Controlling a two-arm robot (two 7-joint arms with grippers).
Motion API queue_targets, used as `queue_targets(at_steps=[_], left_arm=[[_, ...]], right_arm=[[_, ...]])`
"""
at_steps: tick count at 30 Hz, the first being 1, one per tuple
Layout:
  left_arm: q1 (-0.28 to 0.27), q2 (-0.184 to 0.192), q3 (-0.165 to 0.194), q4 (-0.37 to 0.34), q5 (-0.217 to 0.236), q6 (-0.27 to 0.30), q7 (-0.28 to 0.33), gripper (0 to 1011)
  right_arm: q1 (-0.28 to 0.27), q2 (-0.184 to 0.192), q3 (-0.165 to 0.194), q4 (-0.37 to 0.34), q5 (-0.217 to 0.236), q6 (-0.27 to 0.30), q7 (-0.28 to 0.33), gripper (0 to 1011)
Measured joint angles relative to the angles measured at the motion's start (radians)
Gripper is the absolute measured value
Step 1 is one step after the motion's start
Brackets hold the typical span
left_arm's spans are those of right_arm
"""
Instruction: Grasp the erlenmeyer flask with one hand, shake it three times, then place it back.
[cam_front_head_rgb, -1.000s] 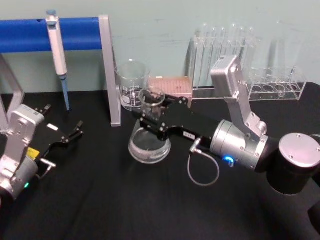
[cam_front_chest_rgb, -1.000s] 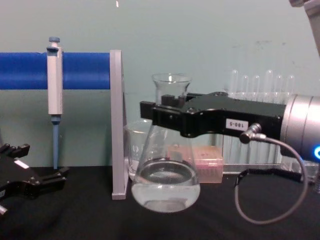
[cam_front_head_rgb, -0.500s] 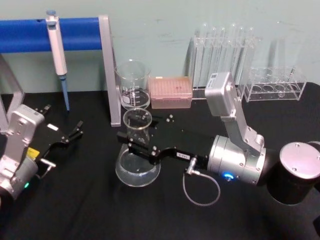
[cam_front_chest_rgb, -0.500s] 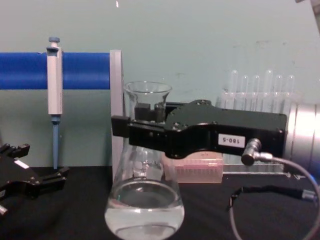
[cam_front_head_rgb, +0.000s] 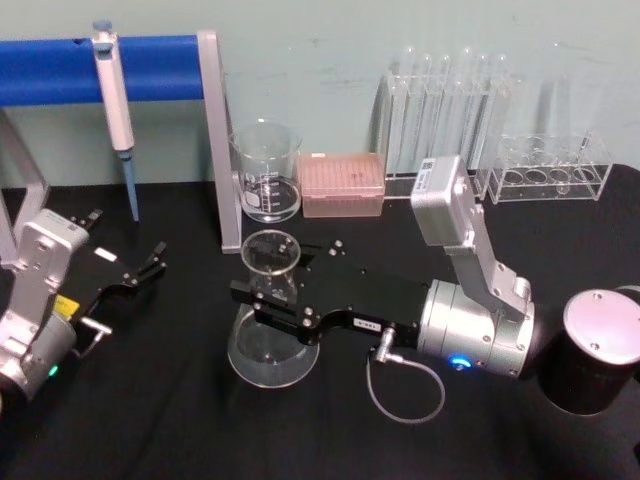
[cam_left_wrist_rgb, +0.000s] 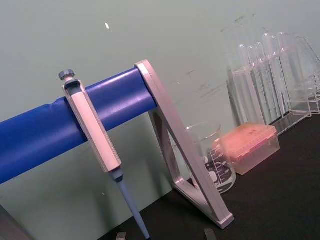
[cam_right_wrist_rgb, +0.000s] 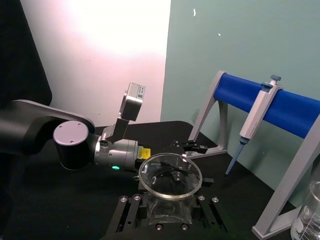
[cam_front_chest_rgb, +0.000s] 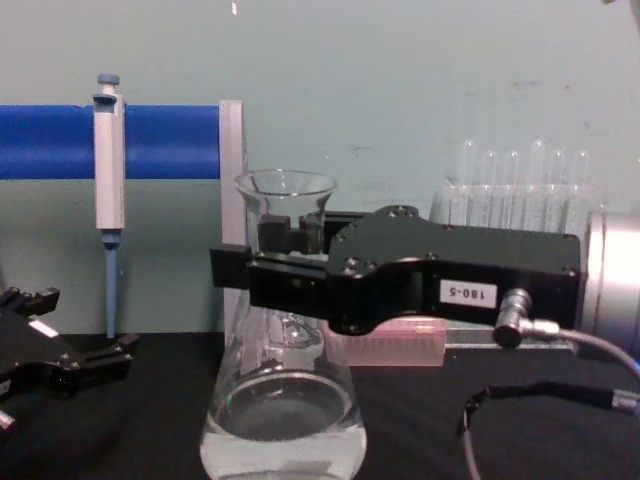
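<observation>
The erlenmeyer flask (cam_front_head_rgb: 266, 340) is clear glass with clear liquid in its wide base (cam_front_chest_rgb: 284, 428). It stands upright in front of the beaker, left of the table's middle. My right gripper (cam_front_head_rgb: 278, 298), black with a white number label, on a silver arm with a blue light, is shut on the flask's neck just under the flared rim (cam_front_chest_rgb: 286, 186). The right wrist view looks down into the flask's mouth (cam_right_wrist_rgb: 170, 175) between the jaws. Whether the base touches the table I cannot tell. My left gripper (cam_front_head_rgb: 143, 270) rests open at the table's left, apart from the flask.
A glass beaker (cam_front_head_rgb: 266, 172) and a pink tip box (cam_front_head_rgb: 342, 184) stand behind the flask. A blue bar on a grey frame (cam_front_head_rgb: 218, 140) carries a pipette (cam_front_head_rgb: 113, 100). Test tube racks (cam_front_head_rgb: 545, 170) line the back right. The table (cam_front_head_rgb: 200, 430) is black.
My right gripper has carried the flask from near the beaker toward me and to the left. In the chest view the flask now shows larger and lower. The left arm has not moved.
</observation>
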Motion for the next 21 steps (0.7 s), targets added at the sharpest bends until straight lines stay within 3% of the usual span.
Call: queue_targets(at_steps=[12, 21], left_arm=[[0.000, 0.000, 0.000, 0.000, 0.000, 0.000, 0.000, 1001], [0.000, 0.000, 0.000, 0.000, 0.000, 0.000, 0.000, 1001]], right_arm=[[0.020, -0.018, 0.006, 0.040, -0.008, 0.001, -0.054, 457], [0.044, -0.052, 0.051, 0.104, -0.028, 0.000, -0.121, 457]])
